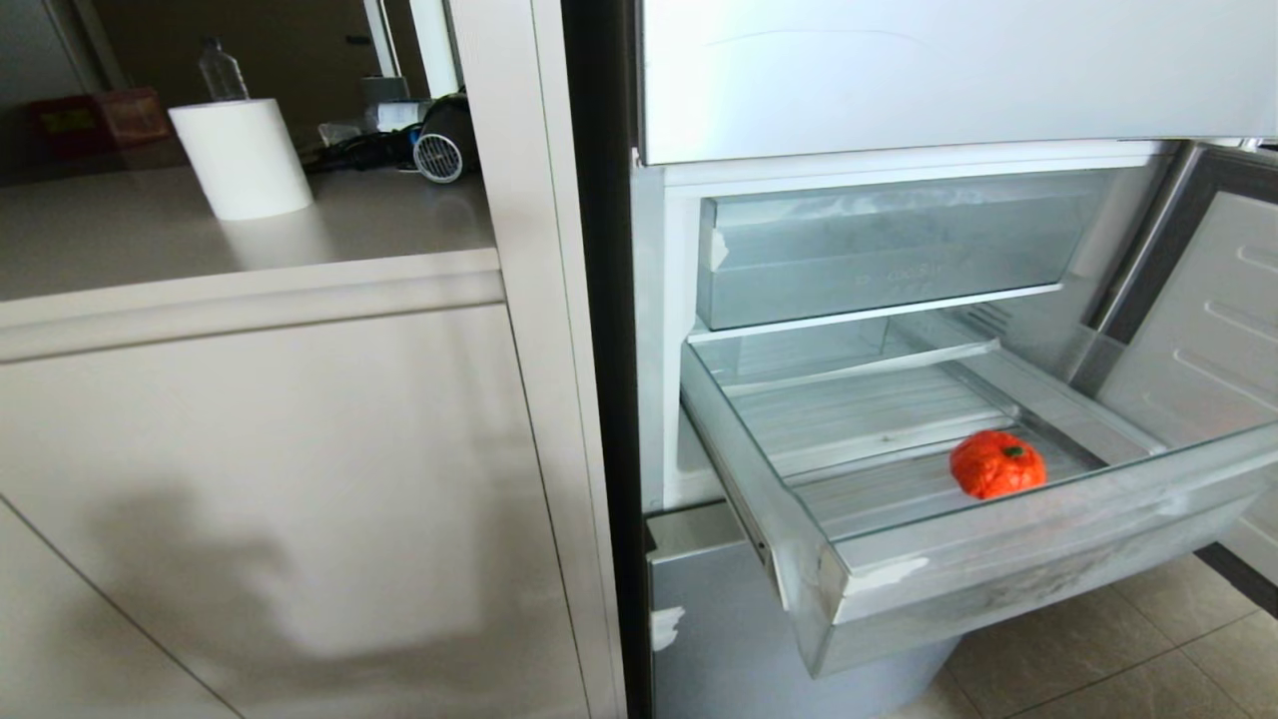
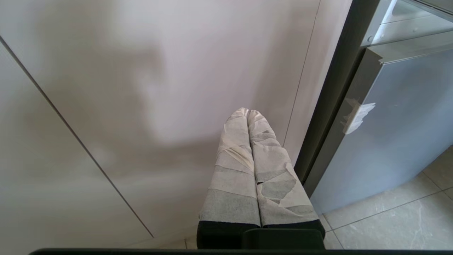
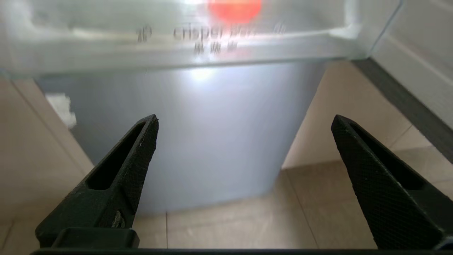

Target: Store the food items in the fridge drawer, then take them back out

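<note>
With our right gripper (image 3: 244,152) wide and empty below the drawer (image 1: 998,579), rising blind could bump its lip, rolling the pumpkin (image 1: 997,464) toward 12 o'clock

Fridge drawer (image 1: 1048,559) pulled out, clear plastic w/ ribbed floor – orange pumpkin-like fruit (image 1: 996,464) sits on it near the front lip, right of centre. Counter (image 1: 120,235) to the left carries a white paper roll (image 1: 240,158) – clutter behind it.
</note>
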### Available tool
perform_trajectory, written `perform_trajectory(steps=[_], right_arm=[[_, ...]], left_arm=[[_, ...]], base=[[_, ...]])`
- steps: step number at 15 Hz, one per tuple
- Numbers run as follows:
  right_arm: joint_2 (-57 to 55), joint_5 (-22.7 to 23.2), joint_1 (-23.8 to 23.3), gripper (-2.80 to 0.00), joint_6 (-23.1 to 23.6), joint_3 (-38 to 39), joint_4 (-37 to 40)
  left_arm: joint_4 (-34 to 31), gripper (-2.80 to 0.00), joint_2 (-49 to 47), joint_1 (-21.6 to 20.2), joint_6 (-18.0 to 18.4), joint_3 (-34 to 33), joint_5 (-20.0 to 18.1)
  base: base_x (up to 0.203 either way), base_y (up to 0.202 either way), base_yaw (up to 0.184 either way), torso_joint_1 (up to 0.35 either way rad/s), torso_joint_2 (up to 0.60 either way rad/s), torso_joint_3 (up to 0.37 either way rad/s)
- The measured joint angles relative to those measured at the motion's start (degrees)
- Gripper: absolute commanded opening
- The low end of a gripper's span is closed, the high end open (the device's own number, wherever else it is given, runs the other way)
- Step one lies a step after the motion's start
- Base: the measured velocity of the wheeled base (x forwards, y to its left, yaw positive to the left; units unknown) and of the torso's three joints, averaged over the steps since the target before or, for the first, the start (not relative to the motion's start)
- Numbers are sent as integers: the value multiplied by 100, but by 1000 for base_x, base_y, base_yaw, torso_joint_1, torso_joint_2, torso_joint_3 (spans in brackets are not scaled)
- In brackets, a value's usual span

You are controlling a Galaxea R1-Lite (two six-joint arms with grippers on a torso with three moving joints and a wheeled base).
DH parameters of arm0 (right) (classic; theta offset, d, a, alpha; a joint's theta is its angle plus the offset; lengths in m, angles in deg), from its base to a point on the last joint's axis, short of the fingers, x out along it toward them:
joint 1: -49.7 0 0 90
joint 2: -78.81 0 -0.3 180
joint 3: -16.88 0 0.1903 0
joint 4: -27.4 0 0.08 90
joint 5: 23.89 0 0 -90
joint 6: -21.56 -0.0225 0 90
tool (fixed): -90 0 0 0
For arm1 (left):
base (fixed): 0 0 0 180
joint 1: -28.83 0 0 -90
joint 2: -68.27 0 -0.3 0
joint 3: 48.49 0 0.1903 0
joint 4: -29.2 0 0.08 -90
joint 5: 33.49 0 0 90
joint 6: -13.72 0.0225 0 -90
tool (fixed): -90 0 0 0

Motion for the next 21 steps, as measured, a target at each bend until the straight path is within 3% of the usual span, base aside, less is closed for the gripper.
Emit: perform_trajectory(steps=[3, 9, 21], right_arm=[[263, -31, -26, 0, -232, 2, -1], [355, -33, -30, 0, -236, 2, 2], [360, -33, -28, 0, -229, 2, 2]], left_arm=[[0, -280, 0, 0, -2, 0, 0], [-2, -280, 0, -2, -4, 0, 0], [1, -280, 0, 0, -4, 0, 0]], base=[[0, 0, 0, 0, 0, 0], [-1, 1, -13, 0, 0, 2], [0, 8, -172, 2, 3, 2]])
